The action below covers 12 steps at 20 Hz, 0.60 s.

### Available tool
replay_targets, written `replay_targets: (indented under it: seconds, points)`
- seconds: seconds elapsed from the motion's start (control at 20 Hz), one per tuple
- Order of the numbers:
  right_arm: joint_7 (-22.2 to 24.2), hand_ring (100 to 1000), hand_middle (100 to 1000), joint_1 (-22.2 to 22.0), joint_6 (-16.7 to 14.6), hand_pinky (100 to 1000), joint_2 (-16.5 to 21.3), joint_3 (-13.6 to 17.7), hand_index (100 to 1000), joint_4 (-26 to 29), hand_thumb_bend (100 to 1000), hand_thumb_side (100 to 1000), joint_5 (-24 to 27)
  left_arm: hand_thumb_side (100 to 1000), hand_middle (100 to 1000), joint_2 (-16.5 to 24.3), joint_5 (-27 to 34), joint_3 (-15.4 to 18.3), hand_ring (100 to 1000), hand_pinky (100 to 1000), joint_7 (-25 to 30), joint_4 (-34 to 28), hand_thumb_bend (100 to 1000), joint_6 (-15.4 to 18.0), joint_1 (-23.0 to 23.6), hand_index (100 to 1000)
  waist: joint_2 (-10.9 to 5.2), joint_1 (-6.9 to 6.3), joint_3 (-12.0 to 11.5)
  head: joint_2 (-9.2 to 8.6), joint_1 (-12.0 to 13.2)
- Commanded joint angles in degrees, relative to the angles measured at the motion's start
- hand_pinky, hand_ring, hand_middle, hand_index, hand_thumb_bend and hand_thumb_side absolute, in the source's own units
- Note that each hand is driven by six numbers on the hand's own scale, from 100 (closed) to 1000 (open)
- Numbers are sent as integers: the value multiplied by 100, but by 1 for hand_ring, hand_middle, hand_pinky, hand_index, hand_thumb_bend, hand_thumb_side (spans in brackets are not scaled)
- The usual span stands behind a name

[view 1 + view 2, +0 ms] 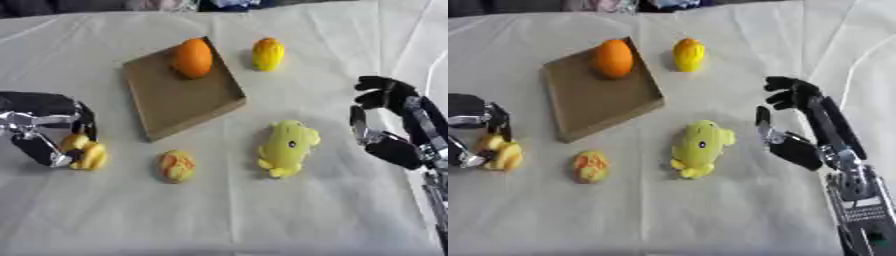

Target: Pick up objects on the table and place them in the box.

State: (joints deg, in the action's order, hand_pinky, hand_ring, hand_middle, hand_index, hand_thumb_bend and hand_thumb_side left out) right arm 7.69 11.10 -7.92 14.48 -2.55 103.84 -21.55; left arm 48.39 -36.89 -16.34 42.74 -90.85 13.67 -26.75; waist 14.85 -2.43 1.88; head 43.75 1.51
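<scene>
A flat brown cardboard box (179,102) lies askew at centre left with an orange (192,57) in its far corner. A yellow ball-like object (268,53) stands just right of the box. A yellow plush toy (287,147) lies in front of the box, and a small yellow-orange round thing (177,166) lies to its left. My left hand (48,132) at the left edge is curled around a yellow lumpy object (85,152) on the cloth. My right hand (798,125) hovers right of the plush toy, fingers relaxed and holding nothing.
A white creased cloth (219,215) covers the table. Dark shapes line the far edge.
</scene>
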Motion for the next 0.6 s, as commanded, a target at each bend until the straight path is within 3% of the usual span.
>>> replay_targets:
  seconds: [0.05,0.3,0.6]
  points:
    - [9,702,732,37,-5,690,122,14,845,52,108,261,16,100,515,174,15,238,536,595,-217,-302,142,-88,-132,571,-184,-48,-13,-15,-21]
    - [17,703,733,34,-7,691,128,7,845,52,109,261,20,100,521,56,109,355,538,597,-382,-606,167,-209,-575,577,-208,-48,-21,-24,-31]
    - [34,703,735,27,-16,690,112,-19,848,46,105,262,43,100,536,-808,-39,-5,550,608,-392,-122,172,-117,-1472,598,-242,-34,-7,-28,-60]
